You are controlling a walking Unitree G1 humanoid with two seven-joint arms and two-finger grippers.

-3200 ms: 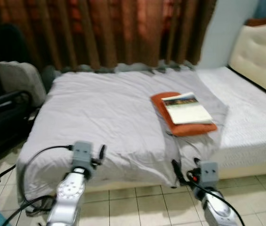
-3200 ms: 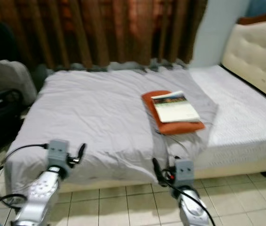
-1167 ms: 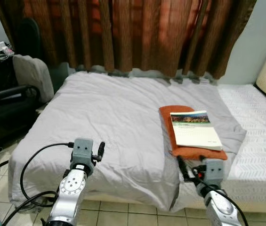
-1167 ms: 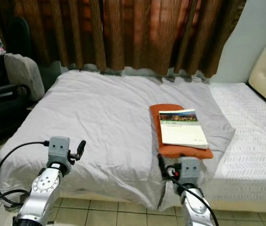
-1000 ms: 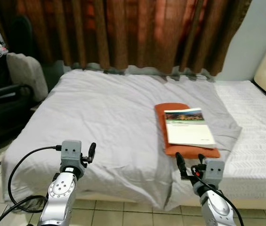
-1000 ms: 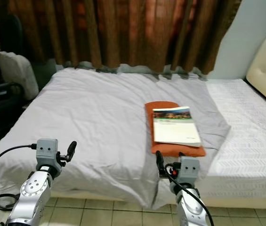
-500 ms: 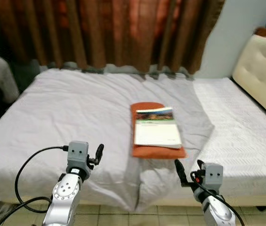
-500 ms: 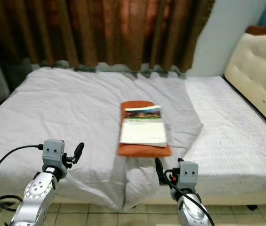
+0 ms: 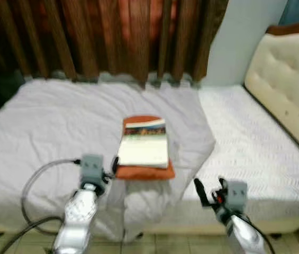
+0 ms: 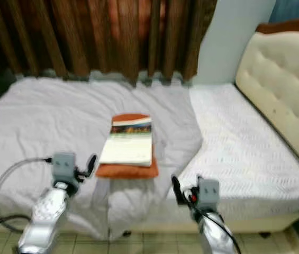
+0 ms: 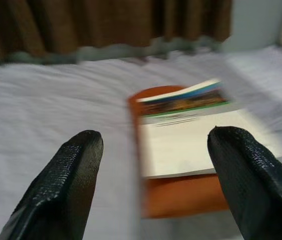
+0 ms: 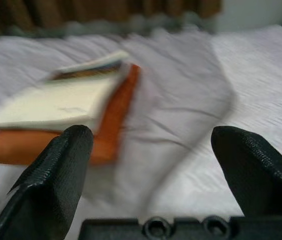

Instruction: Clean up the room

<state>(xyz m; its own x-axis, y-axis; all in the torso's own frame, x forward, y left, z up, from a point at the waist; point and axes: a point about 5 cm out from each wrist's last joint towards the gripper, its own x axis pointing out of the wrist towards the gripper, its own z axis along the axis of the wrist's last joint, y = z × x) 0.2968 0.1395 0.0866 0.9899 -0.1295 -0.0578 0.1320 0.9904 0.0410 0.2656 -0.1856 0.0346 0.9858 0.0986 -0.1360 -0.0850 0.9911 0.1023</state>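
A white book (image 9: 143, 144) with a coloured cover band lies on an orange cloth (image 9: 147, 170) near the front edge of a bed under a grey blanket (image 9: 48, 121). My left gripper (image 9: 113, 165) is open and hangs just left of the cloth's near corner, holding nothing. My right gripper (image 9: 208, 190) is open too, low at the bed's front edge and to the right of the book, also holding nothing. The left wrist view shows the book (image 11: 195, 135) and the cloth (image 11: 180, 197) between the spread fingertips (image 11: 66, 185). The frames are blurred.
Brown curtains (image 9: 101, 37) hang behind the bed. A cream padded headboard (image 9: 287, 95) stands at the right. The white mattress sheet (image 9: 250, 143) lies bare on the right half. Tiled floor (image 9: 165, 246) runs along the bed's front.
The camera has swung right and the view has blurred, so the book sits further left in frame. The chair at the left has left the picture. Both grippers stay open.
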